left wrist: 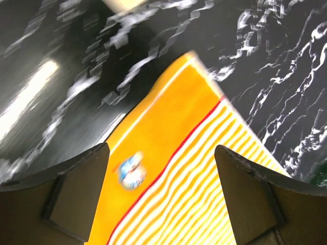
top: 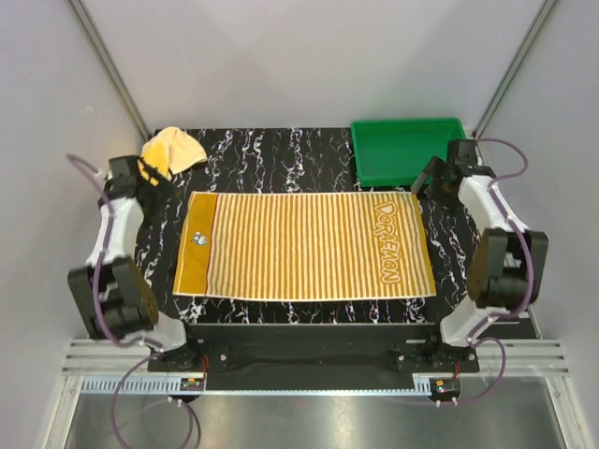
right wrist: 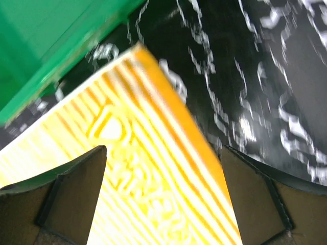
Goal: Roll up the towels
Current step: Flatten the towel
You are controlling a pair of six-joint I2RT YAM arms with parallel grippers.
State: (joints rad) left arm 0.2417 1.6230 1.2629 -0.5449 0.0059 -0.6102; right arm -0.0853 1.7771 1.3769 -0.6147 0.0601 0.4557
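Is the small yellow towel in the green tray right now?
No, the yellow towel lies bunched at the far left of the table, apart from the green tray at far right.

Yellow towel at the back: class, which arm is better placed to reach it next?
Left. The yellow towel lies beside the left gripper; the right gripper is far off, by the green tray.

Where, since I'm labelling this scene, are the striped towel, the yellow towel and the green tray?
striped towel (top: 299, 245): top view, middle of its stripes.
yellow towel (top: 173, 150): top view, centre of the crumpled cloth.
green tray (top: 408, 150): top view, bare floor.
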